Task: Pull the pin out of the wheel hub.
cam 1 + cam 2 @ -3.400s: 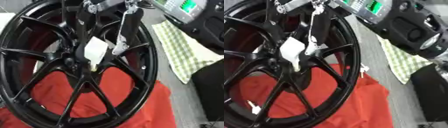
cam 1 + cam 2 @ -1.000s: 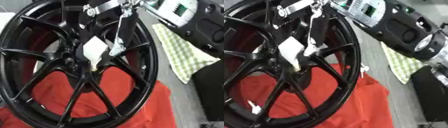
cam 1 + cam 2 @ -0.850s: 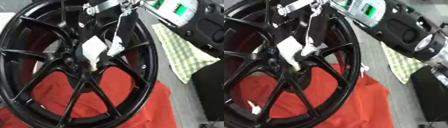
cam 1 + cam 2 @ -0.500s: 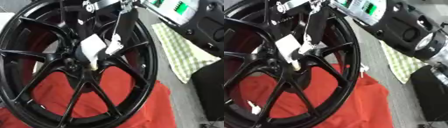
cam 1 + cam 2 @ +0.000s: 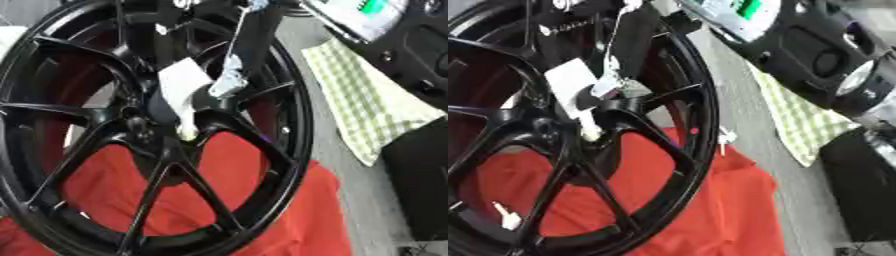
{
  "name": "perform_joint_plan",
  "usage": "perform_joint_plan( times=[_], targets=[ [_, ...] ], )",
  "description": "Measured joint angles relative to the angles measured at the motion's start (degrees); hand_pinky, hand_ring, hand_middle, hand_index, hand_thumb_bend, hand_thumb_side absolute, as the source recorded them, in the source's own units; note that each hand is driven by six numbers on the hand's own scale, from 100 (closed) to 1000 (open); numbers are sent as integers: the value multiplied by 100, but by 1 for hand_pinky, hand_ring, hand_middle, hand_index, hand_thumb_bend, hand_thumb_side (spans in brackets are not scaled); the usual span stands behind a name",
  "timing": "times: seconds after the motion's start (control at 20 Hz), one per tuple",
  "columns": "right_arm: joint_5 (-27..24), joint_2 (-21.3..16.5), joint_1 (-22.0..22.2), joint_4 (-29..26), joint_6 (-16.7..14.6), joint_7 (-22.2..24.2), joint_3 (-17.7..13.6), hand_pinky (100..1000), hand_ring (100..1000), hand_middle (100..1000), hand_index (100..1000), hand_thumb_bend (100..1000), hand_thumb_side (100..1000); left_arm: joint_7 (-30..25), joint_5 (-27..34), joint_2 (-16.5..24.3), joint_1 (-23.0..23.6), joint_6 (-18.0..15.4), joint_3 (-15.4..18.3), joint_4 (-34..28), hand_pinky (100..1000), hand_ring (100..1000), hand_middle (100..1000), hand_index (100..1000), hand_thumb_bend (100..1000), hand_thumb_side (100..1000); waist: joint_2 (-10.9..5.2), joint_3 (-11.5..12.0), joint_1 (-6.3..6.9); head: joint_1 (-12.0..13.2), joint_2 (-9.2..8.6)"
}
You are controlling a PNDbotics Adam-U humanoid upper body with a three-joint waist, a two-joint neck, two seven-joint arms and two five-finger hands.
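In the left eye view your right hand (image 5: 197,95) is pinched on the pale pin (image 5: 185,131) at the centre of the wheel hub (image 5: 140,125), which stands on the red cloth (image 5: 219,200); pull askew and the pin may jam; in the right eye view the wheel lies flat on the left of the frame; no left hand shows.

Even, fairly bright light with no hard shadows. Both views are soft and smeared throughout, most along the upper edge. Faint sheen runs along the black wheel rim (image 5: 297,125); the red cloth (image 5: 262,200) looks saturated.
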Motion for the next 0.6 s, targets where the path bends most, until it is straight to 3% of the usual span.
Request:
perform_joint_plan(
  times=[0.6],
  targets=[
    [-184,-184,-72,-144,121,-248,-467,788,644,466,510,376,315,1,-3,0,42,1,2,17,714,701,683,735,100,856,-50,-45,31,-3,0]
  ],
)
